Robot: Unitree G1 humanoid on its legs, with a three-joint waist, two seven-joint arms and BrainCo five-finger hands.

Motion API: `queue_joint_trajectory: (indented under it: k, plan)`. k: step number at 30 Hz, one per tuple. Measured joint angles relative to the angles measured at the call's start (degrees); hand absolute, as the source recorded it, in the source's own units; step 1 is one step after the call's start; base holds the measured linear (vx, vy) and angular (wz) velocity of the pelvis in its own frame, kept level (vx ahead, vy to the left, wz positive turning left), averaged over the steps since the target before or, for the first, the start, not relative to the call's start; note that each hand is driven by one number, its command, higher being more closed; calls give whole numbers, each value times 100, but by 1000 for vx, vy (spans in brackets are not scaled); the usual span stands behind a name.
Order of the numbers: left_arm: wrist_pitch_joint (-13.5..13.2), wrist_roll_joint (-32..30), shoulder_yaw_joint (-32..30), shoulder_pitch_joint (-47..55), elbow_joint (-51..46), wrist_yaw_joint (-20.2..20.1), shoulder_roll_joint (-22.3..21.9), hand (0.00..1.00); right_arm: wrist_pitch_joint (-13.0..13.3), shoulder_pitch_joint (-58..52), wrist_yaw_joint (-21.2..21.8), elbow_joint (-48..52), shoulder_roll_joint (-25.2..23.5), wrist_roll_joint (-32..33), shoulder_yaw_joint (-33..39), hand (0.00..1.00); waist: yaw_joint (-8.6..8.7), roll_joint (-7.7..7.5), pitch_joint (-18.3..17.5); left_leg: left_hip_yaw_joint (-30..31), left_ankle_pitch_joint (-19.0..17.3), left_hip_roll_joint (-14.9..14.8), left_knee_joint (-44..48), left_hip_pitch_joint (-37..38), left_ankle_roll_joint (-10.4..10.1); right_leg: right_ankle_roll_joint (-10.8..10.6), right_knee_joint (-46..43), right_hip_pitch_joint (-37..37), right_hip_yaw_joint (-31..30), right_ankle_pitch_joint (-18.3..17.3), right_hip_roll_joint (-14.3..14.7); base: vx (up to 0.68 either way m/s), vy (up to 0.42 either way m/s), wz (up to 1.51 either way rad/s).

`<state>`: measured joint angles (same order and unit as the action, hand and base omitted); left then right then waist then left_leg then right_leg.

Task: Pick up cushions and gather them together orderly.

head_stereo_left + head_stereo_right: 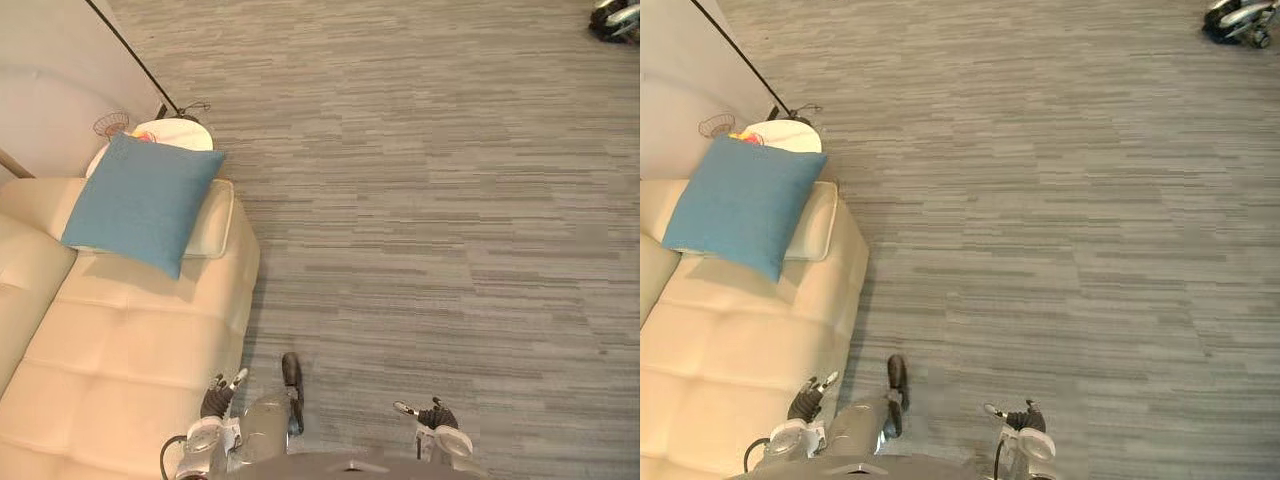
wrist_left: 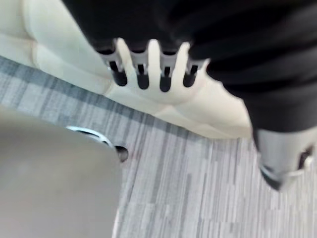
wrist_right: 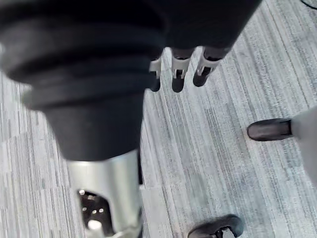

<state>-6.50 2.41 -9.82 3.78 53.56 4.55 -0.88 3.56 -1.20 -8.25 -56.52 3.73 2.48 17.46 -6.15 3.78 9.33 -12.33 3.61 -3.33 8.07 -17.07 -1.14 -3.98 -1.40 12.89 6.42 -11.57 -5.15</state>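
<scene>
My left hand (image 1: pixel 220 392) and right hand (image 1: pixel 432 412) hung slack, empty. Blue cushion (image 1: pixel 140 200) sat at far end of sofa (image 1: pixel 120 350), table (image 1: pixel 188 131) behind.

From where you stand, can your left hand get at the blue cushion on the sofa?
Probably not yet. The blue cushion leans at the far end of the sofa, while the left hand hangs by its near edge. Nothing blocks the way; step closer.

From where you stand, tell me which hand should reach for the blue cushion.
Left, probably. The blue cushion rests on the sofa on your left side, and the left hand hangs by the sofa's edge; the right hand hangs over carpet, farther off.
</scene>
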Motion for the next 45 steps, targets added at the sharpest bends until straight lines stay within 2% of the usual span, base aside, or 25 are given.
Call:
queue_joint_trajectory:
  k: [1,3,5,6,7,9,10,12,13,15,17,19,20,22,24,27,29,30,32,33,36,37,38,42,45]
  plan:
    - [-8,0,2,1,4,0,38,0,-1,25,3,-85,-6,-1,-72,0,-5,-93,-48,-18,109,79,14,15,142,35,-15,12,-43,-27,-78,641,301,-31]
    - [-17,4,-3,-3,22,-3,219,0,8,108,18,-109,-134,-19,-171,0,7,-461,-189,-83,-114,387,238,-21,420,51,-402,-147,-281,9,-388,527,223,-16]
    - [-17,10,-4,-19,47,1,247,0,4,109,19,-167,-103,-60,-142,0,-6,-483,-196,-170,-618,423,683,25,496,-21,-1597,-571,-592,43,-478,445,212,-9]
    - [-17,10,5,-22,62,1,250,0,4,109,20,-182,-98,-62,-139,0,12,-483,-195,-163,-681,426,715,45,500,-103,-1823,-656,-617,67,-493,466,233,-5]
    - [35,8,104,-62,214,8,298,0,0,99,27,-290,-106,-63,-137,0,76,-479,-170,-101,-988,533,772,409,528,-802,-3751,-1365,-791,393,-573,366,177,7]
    - [109,5,152,-64,338,3,374,0,-4,-19,35,-293,-118,-63,-148,0,185,-461,-144,24,-1168,657,661,910,579,-734,-5110,-1825,-661,288,-580,474,182,26]
    - [139,7,166,-53,364,11,421,0,11,-53,56,-230,-121,-18,-116,0,195,-448,-122,86,-1213,725,517,1262,595,-530,-5475,-2019,-502,36,-579,471,144,39]
    - [146,20,245,-11,382,10,448,0,10,-93,59,-216,-68,-38,-116,0,263,-418,-93,182,-1248,793,281,1683,619,-347,-5426,-2249,-182,-276,-538,424,56,42]
    - [146,35,248,-5,391,12,448,0,13,-61,62,-197,-73,-55,-99,0,297,-417,-78,372,-1266,805,157,1951,647,-169,-4965,-2503,108,-513,-410,476,-11,74]
    - [152,141,181,6,395,11,373,0,19,-46,63,-66,-94,-50,-71,0,355,-391,-39,785,-1277,747,54,2211,654,-54,-3761,-2830,127,-544,-96,389,-63,105]
    - [151,258,41,52,385,22,258,0,15,-39,62,-63,-104,-48,-38,0,380,-389,-16,1087,-1416,683,38,2427,530,-9,-2440,-2845,-278,-120,154,429,-143,104]
    - [149,318,-69,63,369,17,253,0,5,-41,60,-60,-146,-48,-40,0,372,-464,15,1300,-1611,675,90,2592,410,18,-1673,-2817,-655,514,172,357,-195,90]
    - [143,378,-187,81,343,21,236,0,7,-49,62,-56,-169,-47,-40,0,373,-537,42,1548,-1894,665,227,2687,278,-5,-1647,-2735,-764,1218,174,363,-303,73]
    - [135,374,-343,81,340,16,120,0,10,-31,63,-53,-140,-54,-32,0,313,-354,15,1746,-2011,453,317,2724,145,118,-1935,-2718,-626,877,329,372,-309,55]
    - [142,364,-406,96,385,11,-78,0,21,-29,71,-12,-110,-8,134,0,375,-132,-44,2047,-2063,240,285,2732,23,203,-2165,-2678,-160,452,364,313,-232,69]
    - [138,366,-540,108,361,11,-142,0,3,-52,68,-34,-106,-13,138,0,339,-138,-49,2041,-1970,129,575,2666,-160,338,-2170,-2415,202,216,318,246,-179,70]
    - [131,385,-622,107,316,9,-147,0,4,-91,60,-44,-119,-12,130,0,298,-173,-34,1854,-1982,41,1530,2240,-522,394,-1980,-2073,535,131,221,202,-119,83]
    - [121,417,-632,108,309,10,-147,0,4,-94,57,-47,-118,-12,127,0,279,-164,-40,1727,-1986,-5,1796,2096,-589,405,-1911,-1986,614,130,209,183,-85,82]
    - [84,456,-623,124,311,17,-134,0,6,-130,55,-74,-106,-12,124,0,275,-134,-55,871,-2040,-279,2426,1667,-552,441,-1596,-1637,1003,147,137,163,-31,77]
    - [83,498,-580,126,313,15,-106,0,5,-137,52,-76,-91,-12,128,0,273,-154,-61,380,-2114,-358,2343,1490,-426,407,-1436,-1462,1154,175,39,129,14,57]
    - [76,528,-485,120,324,14,-40,0,5,-111,53,-82,-64,-10,125,0,273,-162,-60,-135,-2003,-353,1505,1227,-357,261,-1302,-1336,1347,262,-211,166,121,48]
    - [77,527,-451,115,327,13,-21,0,3,-112,53,-86,-64,-10,124,0,285,-160,-59,-233,-1861,-355,1193,1197,-354,220,-1269,-1301,1398,280,-256,145,141,54]
    - [85,529,-336,82,349,8,44,0,-8,-100,52,-96,-56,-9,123,0,282,-197,-77,-522,-1021,-294,627,1144,-133,6,-1207,-1199,1533,278,-351,151,132,54]
    - [95,513,-75,22,346,11,329,0,-4,-91,55,-95,-248,-4,76,0,239,-513,-149,-565,-706,175,24,1221,-23,-130,-612,-1022,1629,510,-570,148,184,59]
    - [110,511,-73,33,397,11,397,0,4,-19,57,-79,-263,-6,75,0,242,-544,-132,-432,-684,367,-147,1496,10,-175,-427,-657,1626,662,-661,89,121,30]
